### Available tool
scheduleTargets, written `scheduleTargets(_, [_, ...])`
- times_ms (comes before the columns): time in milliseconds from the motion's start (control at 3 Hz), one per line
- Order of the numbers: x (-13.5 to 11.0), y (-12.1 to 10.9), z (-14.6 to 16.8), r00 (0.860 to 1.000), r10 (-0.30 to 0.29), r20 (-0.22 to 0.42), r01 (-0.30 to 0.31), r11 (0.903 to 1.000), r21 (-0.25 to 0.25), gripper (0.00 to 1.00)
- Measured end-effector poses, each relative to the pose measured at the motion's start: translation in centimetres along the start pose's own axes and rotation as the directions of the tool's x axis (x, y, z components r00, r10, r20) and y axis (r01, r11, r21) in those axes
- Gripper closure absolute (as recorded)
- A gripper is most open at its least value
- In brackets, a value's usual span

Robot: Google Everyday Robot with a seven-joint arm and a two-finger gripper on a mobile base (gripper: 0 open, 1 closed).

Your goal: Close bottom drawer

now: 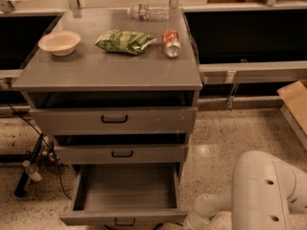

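bottom drawer (125, 193), plain grey box, gapes open at lower centre. gripper sits past the frame's bottom edge beyond the white arm (211, 210), grip unknowable; press the drawer's front squarely inward.

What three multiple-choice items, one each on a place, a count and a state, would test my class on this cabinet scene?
1. Where is the bowl?
A. On the cabinet, at the left of its top
B. In the bottom drawer
C. On the floor

2. How many drawers has the cabinet?
A. Two
B. Three
C. Five

3. How does the bottom drawer stand?
A. Pushed shut
B. Pulled open
C. Taken out and lying on its side

Answers:
1 A: the bowl sits on the top, near its left edge.
2 B: three fronts, each with a black handle, are stacked below the top.
3 B: its inside shows, well forward of the two drawers above.

The gripper is out of view. Only the arm shows, at lower right.
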State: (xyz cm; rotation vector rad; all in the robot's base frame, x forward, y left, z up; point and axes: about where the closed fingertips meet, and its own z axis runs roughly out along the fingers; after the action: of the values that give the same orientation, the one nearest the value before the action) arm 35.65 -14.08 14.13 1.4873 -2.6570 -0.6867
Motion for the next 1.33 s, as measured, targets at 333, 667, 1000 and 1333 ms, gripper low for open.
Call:
scheduleTargets(333, [-0.3,1.6,0.6,0.999,-0.032,-0.003,0.032,0.9993,-0.017,1.0])
scheduleTargets(667, [-0.3,1.5,0.8,1.0,-0.031,0.004,0.031,0.9994,-0.012,1.0])
scheduleTargets(1000, [-2.0,-0.7,1.9,0.999,-0.011,0.052,0.01,0.9998,0.018,1.0])
scheduleTargets(1333, [-3.7,-2.9,2.2,0.996,-0.008,0.089,0.003,0.9984,0.056,1.0])
